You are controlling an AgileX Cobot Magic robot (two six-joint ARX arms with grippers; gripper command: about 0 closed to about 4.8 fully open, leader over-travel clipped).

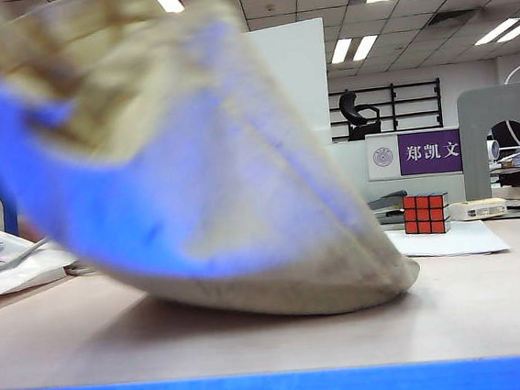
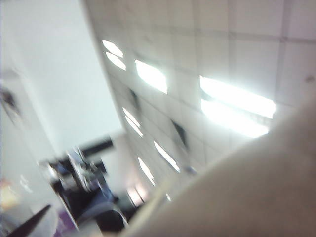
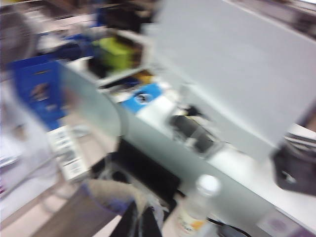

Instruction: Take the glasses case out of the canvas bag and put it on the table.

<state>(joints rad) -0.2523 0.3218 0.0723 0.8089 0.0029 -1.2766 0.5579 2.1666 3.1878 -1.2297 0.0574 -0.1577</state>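
The exterior view sits low at the pale beige bench (image 1: 474, 313) edge; left wrist view faces the ceiling, right wrist view looks across neighbouring desks.

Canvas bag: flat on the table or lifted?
Lifted on one side. In the exterior view the canvas bag rises motion-blurred at left while its right corner rests on the table. Neither gripper is identifiable there.

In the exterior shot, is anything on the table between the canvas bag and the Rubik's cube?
A white sheet of paper: in the exterior view it separates the canvas bag from the Rubik's cube, which stands farther back.
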